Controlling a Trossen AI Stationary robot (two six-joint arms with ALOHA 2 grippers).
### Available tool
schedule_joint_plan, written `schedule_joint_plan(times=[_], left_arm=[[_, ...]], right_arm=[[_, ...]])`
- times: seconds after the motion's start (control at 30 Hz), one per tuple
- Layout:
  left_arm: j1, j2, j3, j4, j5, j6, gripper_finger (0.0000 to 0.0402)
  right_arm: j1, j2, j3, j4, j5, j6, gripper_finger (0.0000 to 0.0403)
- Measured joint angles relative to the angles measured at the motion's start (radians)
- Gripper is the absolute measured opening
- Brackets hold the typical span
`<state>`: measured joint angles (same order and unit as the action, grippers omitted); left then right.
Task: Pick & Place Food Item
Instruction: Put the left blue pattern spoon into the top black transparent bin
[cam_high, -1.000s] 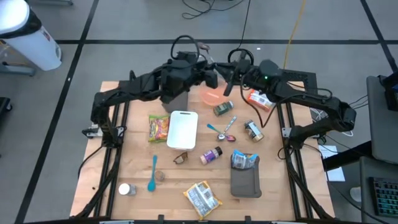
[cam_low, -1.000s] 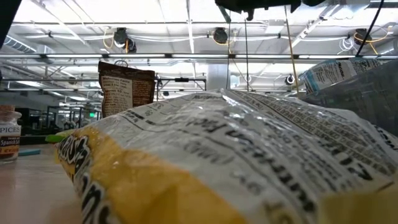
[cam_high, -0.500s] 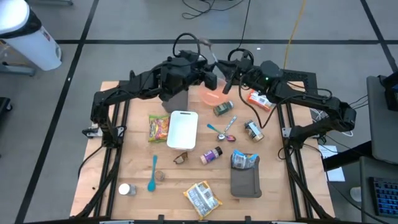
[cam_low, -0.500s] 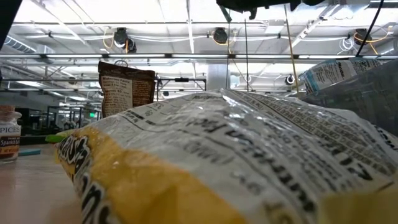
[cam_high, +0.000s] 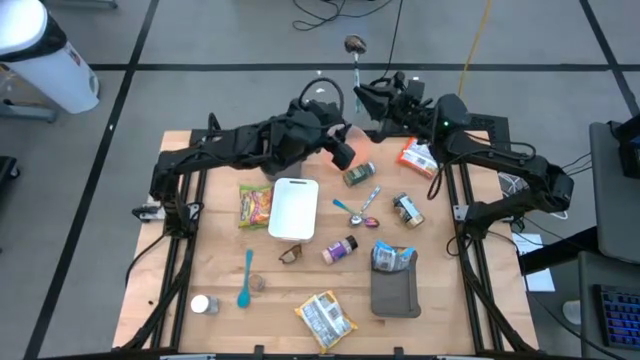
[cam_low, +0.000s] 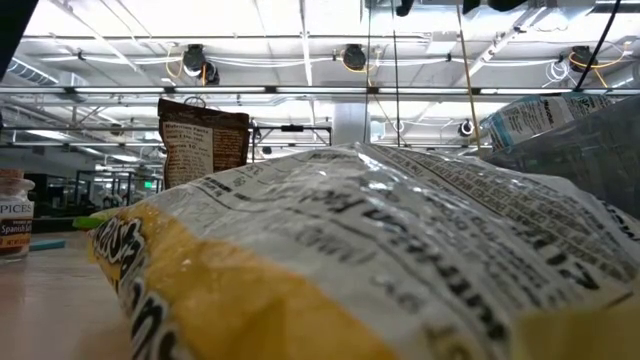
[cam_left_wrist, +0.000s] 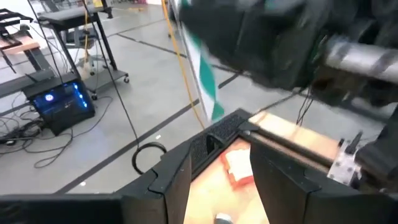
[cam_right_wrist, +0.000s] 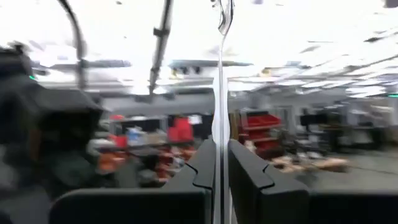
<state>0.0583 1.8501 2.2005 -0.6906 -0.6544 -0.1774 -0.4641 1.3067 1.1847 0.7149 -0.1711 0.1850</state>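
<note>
My right gripper is raised over the table's far edge and shut on a long thin utensil. The utensil has a teal-and-white handle and a brown rounded head. It shows as a thin upright shaft in the right wrist view and as a teal strip in the left wrist view. My left gripper is open and empty, just near-left of the right gripper, at the far middle of the table. My right gripper pinches the utensil's thin shaft between its two fingers, well below the brown head. The fingers come about level from the table's right and lie across the shaft. The utensil stands upright, lifted clear of the table.
On the table lie a white cutting board, a candy bag, a can, a jar, an orange box, a spice bottle, a grey tray and a snack bag.
My right gripper has risen from beside the orange bowl and gone toward the table's far edge, tipping up, with the utensil, which now stands upright and clear. My left gripper has drawn back a little toward the near edge.
</note>
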Motion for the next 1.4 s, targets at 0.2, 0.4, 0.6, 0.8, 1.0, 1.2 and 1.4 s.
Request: schedule_joint_plan(times=[0.2, 0.4, 0.6, 0.8, 1.0, 1.2, 1.4], left_arm=[[0.022, 0.023, -0.001, 0.012, 0.026, 0.019, 0.0170], [0.046, 0.027, 0.000, 0.061, 0.181, 0.062, 0.0170], [0.047, 0.027, 0.000, 0.140, 0.265, 0.119, 0.0170], [0.061, 0.027, 0.000, 0.143, 0.295, 0.121, 0.0169], [0.062, 0.027, 0.000, 0.140, 0.287, 0.122, 0.0115], [0.064, 0.023, 0.000, 0.147, 0.291, 0.119, 0.0048], [0.074, 0.023, 0.000, 0.140, 0.297, 0.124, 0.0048]], right_arm=[[0.015, 0.001, 0.000, 0.001, -0.106, 0.024, 0.0011], [0.014, 0.001, 0.000, 0.002, -0.145, 0.050, 0.0011], [0.015, 0.000, 0.000, 0.007, -0.172, 0.049, 0.0011], [0.009, 0.001, 0.000, 0.005, -0.174, 0.047, 0.0011], [0.000, 0.000, 0.000, -0.001, -0.184, 0.047, 0.0011], [-0.018, -0.001, 0.001, 0.004, -0.214, 0.042, 0.0011], [-0.021, -0.001, 0.001, -0.002, -0.211, 0.050, 0.0011]])
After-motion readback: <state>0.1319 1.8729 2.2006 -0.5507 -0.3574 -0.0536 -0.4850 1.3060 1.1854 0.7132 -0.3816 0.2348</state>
